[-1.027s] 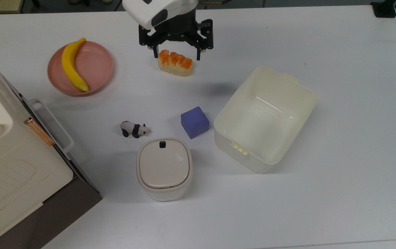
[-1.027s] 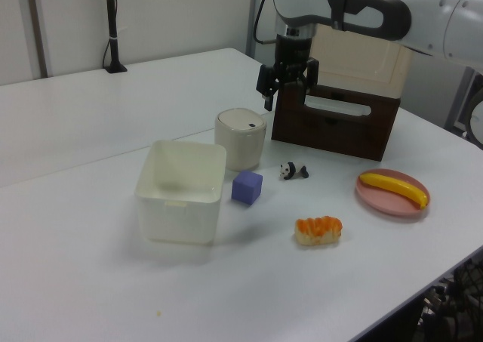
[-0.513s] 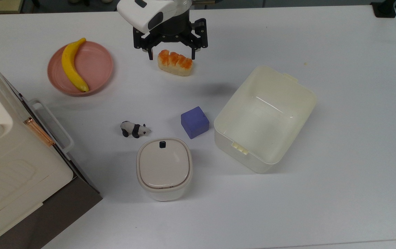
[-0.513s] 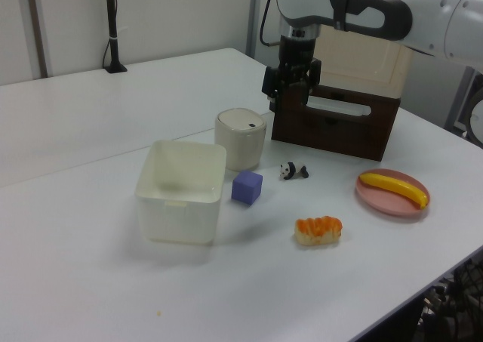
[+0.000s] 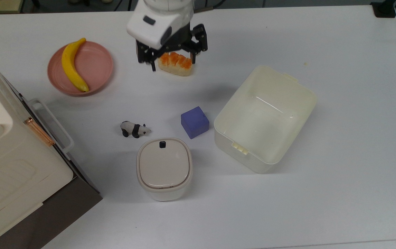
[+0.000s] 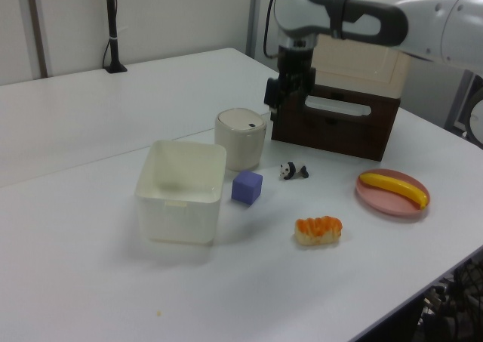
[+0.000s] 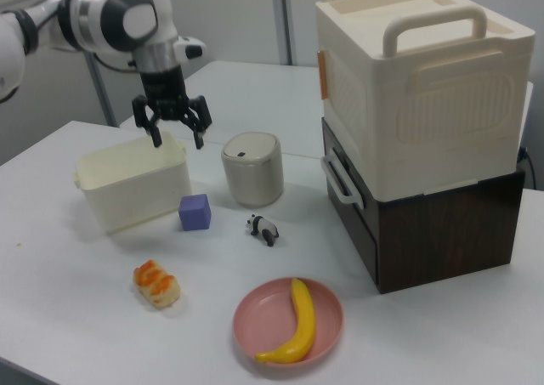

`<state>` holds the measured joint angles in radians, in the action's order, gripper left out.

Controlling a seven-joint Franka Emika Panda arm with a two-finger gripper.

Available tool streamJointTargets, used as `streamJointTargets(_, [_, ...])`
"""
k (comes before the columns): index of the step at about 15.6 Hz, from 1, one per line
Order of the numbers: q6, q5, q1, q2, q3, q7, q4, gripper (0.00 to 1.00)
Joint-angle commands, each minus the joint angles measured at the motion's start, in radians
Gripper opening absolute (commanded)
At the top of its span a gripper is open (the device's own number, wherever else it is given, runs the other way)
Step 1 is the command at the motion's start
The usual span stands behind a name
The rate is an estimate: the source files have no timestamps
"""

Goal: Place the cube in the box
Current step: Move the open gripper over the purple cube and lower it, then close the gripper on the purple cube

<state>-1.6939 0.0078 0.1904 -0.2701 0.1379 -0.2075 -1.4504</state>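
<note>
White table (image 5: 339, 193) is holding cube (image 5: 194, 122) beside box (image 5: 307, 114); gripper (image 7: 178, 138) is hanging spread wide, empty. Cube is looking light, rigid, matte; pinching opposite flat faces.

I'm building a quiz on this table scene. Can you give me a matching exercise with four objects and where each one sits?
Things:
1. banana
2. cube
3. toy panda
4. tool

Places:
A. on the table beside the box
B. open, raised above the table
C. lying on the pink plate
D. near the lidded container

Pairs: 1-C, 2-A, 3-D, 4-B
</note>
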Motion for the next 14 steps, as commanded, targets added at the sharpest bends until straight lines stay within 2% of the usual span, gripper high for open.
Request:
streamJointTargets(1, [-0.166,-0.003,0.044,0.014,0.037,-0.168,-0.149,1.0])
streamJointTargets(4, [-0.262,-0.002,0.047,-0.02,0.035,-0.286,-0.194,1.0])
streamJointTargets(7, [-0.322,0.009,0.052,-0.067,0.028,-0.325,-0.203,1.0])
streamJointTargets(14, [-0.44,0.008,0.119,-0.192,0.029,-0.287,-0.203,1.0])
